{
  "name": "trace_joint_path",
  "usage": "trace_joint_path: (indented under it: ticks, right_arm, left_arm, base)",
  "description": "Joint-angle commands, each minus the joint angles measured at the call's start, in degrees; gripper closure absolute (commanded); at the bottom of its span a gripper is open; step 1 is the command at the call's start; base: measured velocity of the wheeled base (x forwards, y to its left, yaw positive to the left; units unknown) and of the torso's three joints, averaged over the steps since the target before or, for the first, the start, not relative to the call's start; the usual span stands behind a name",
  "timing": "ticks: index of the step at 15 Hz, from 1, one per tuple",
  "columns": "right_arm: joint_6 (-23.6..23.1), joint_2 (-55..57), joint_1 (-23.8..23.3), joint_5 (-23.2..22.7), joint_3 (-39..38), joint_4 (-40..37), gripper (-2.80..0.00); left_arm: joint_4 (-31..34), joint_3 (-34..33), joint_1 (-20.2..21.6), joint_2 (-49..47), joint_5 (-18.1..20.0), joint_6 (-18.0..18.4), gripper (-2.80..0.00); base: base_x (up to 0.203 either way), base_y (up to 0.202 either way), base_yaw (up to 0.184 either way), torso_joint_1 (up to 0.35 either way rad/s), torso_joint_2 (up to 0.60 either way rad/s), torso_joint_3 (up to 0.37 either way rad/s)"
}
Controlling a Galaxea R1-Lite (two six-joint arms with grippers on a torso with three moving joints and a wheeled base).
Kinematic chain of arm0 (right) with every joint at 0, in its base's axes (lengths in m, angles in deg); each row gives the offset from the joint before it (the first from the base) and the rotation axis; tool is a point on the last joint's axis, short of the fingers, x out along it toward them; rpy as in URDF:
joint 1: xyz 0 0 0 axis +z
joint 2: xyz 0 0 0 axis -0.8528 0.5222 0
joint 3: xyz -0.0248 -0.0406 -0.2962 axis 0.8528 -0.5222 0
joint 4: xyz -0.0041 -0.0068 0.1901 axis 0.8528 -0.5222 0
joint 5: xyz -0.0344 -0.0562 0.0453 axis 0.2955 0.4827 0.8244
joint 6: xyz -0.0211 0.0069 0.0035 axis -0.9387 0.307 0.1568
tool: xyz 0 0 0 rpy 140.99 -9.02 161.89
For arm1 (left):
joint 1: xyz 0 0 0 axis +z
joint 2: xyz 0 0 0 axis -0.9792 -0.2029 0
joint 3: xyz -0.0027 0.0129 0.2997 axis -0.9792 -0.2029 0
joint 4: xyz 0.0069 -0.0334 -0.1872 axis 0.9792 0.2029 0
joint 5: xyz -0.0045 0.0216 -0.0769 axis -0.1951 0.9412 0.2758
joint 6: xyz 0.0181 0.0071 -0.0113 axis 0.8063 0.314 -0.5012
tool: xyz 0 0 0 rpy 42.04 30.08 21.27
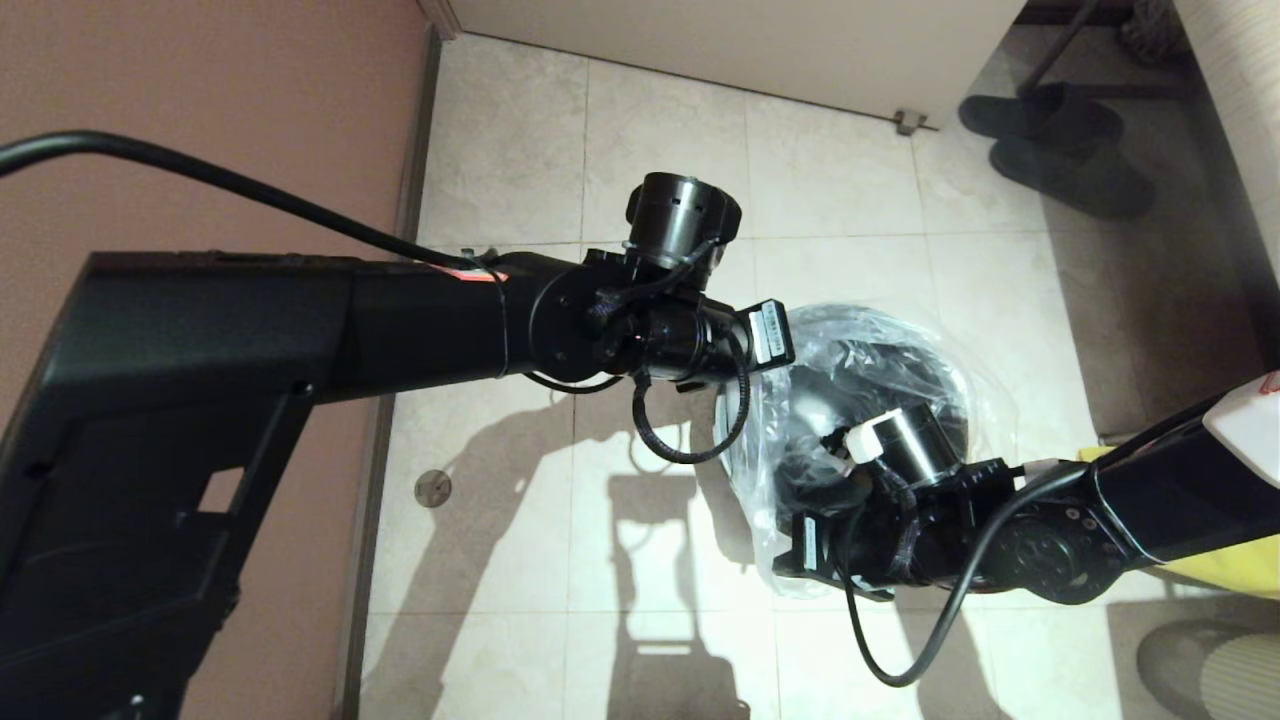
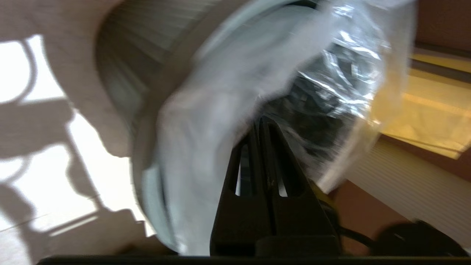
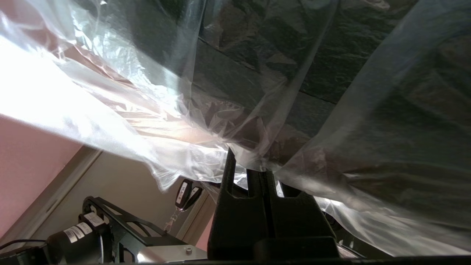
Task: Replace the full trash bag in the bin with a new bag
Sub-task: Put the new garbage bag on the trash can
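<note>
Left hand [image 2: 262, 123]: I see it at the bin's left side, by the rim. Its fingers are pressed together on the bag's film, I judge so that the left edge of the mouth can be pulled out over the rim.

Bin [image 1: 880, 365]: it stands on the tiled floor between my two arms, right of the left wrist. In the left wrist view the light rim [image 2: 154, 191] and the ribbed wall are close before the fingers.

Bag [image 1: 870, 330]: the clear film lies over the bin's mouth and is held up at its near edge by the right hand. It looks draped and not yet seated all around; that is only my judgement.

Right hand [image 3: 262, 165]: it is at the near left side of the bin, fingers closed with a fold of film caught between them. I think it holds that side tight while the left one works.

Yellow bag [image 1: 1225, 555]: at the far right, partly behind my right arm, well apart from the work.

Writing: white stickers on both wrists, but I cannot read them.
</note>
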Motion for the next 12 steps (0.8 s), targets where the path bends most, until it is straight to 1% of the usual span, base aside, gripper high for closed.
trace_joint_path:
  ticks: [1, 2, 5, 8, 12]
  right_arm:
    - [0.20, -0.13, 0.00, -0.08, -0.01, 0.09, 0.00]
    - [0.20, -0.24, 0.00, -0.08, -0.10, 0.01, 0.00]
    - [0.20, -0.24, 0.00, -0.08, -0.54, 0.01, 0.00]
    - [0.20, 0.02, 0.00, -0.08, -0.54, 0.01, 0.00]
    - [0.20, 0.73, -0.08, -0.08, -0.45, 0.09, 0.00]
  left_arm:
    - [0.07, 0.01, 1.20, -0.91, -0.84, 0.06, 0.00]
    - [0.07, 0.06, 2.10, -0.78, -1.73, 0.17, 0.00]
    - [0.40, -1.21, 3.89, 0.36, -1.97, 0.00, 0.00]
    - [0.07, -3.54, 4.14, 0.11, -1.97, -0.09, 0.00]
    - [-0.28, -4.86, 4.41, -0.33, -1.89, -0.18, 0.00]
  base:
    - [0.000, 0.000, 0.000, 0.000, 0.00, 0.000]
    - [0.000, 0.000, 0.000, 0.000, 0.00, 0.000]
    - [0.000, 0.000, 0.000, 0.000, 0.00, 0.000]
    - [0.000, 0.000, 0.000, 0.000, 0.00, 0.000]
    - [0.000, 0.000, 0.000, 0.000, 0.00, 0.000]
